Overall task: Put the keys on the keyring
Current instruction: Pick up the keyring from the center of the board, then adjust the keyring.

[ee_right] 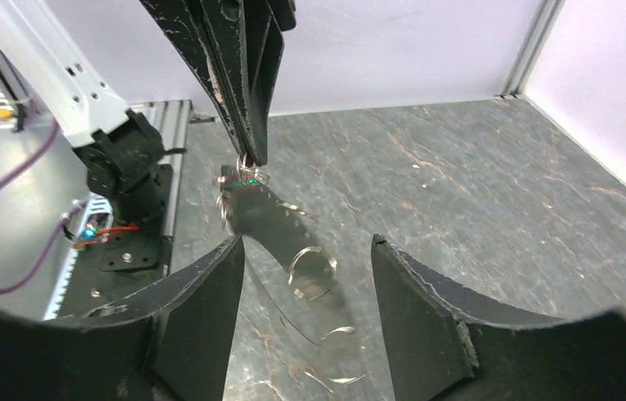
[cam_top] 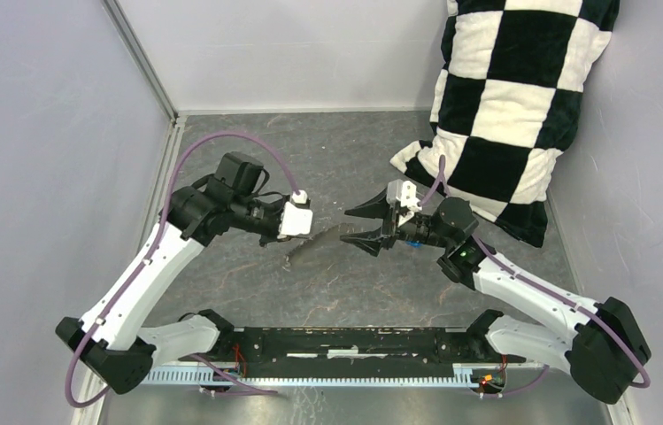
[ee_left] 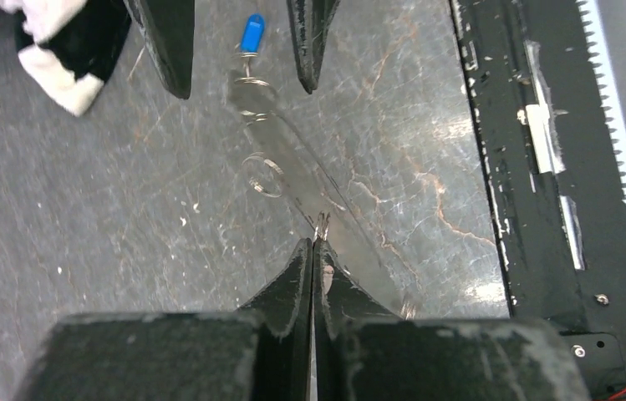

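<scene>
A black-and-white checkered cushion (cam_top: 509,97) leans in the far right corner of the grey marbled table (cam_top: 327,150).

keyring (ee_left: 318,192) blurred into a grey smear, blue key (ee_left: 251,33) blade indistinct, pillow (cam_top: 513,97) cropped at top

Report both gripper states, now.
Left gripper: shut on the keyring.
Right gripper: open, holding nothing.

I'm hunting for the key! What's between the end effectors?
Left wrist view: a blurred keyring with silvery rings runs from the shut left end effector to the open right end effector, the blue key on the table beyond its fingers.
</scene>
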Robot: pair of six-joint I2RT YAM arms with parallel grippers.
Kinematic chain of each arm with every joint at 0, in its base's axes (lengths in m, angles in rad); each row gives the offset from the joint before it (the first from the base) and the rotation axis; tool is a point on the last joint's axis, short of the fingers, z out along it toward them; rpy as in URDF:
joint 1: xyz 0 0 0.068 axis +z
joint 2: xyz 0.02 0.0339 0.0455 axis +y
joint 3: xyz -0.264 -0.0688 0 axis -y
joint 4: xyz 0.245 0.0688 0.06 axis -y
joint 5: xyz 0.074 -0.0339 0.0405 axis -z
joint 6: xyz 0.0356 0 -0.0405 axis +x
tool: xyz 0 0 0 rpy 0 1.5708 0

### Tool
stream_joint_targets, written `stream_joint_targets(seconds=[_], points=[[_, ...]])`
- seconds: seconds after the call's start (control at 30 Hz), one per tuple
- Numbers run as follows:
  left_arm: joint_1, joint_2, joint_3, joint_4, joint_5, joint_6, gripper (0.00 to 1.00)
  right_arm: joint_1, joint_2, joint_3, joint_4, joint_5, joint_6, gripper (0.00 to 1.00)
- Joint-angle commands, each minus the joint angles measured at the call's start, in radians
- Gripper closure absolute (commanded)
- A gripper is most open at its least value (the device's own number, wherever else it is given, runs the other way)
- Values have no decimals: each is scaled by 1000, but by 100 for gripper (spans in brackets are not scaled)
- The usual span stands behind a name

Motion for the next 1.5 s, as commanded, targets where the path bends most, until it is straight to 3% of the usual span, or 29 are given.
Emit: stream_joint_targets(seconds=[0.0, 0.3, 0.63, 1.13, 1.47], points=[[-4, -56, 35, -20, 117, 99, 98, 48, -51, 41, 66, 31, 93, 37], [-4, -140, 29, 48, 159, 49, 98, 212, -124, 104, -52, 253, 2, 44], [-5, -220, -35, 198, 246, -96, 98, 389, -94, 164, -147, 424, -154, 48], [-4, -256, -75, 449, 311, -445, 98, 404, -152, 131, -113, 471, -184, 55], [-5, -243, -90, 521, 330, -504, 98, 404, -176, 145, -74, 446, -169, 57]])
